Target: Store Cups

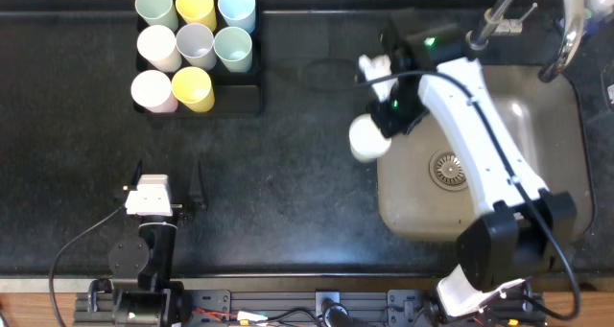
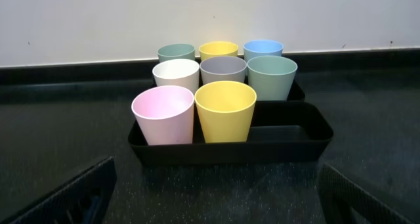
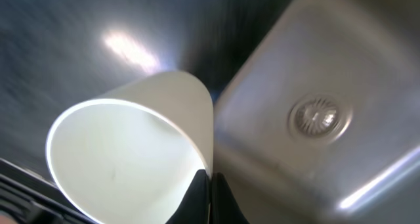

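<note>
A white cup [image 1: 367, 138] hangs tilted over the counter beside the sink's left rim, with my right gripper [image 1: 384, 124] shut on it. In the right wrist view the fingers [image 3: 197, 199] pinch the white cup [image 3: 131, 158] at its rim wall, the mouth facing the camera. A black tray [image 1: 240, 99] at the far left holds several upright cups, among them a pink cup [image 2: 163, 113] and a yellow cup [image 2: 225, 110]. One corner slot of the tray [image 2: 295, 135] next to the yellow cup is bare. My left gripper [image 1: 168, 180] stands open well above the counter, facing the tray from some distance.
A steel sink [image 1: 537, 116] with a drain [image 3: 321, 117] lies at the right, a faucet [image 1: 499, 15] behind it. The dark counter [image 1: 288, 202] spreads between the tray and the sink. A white wall backs the tray.
</note>
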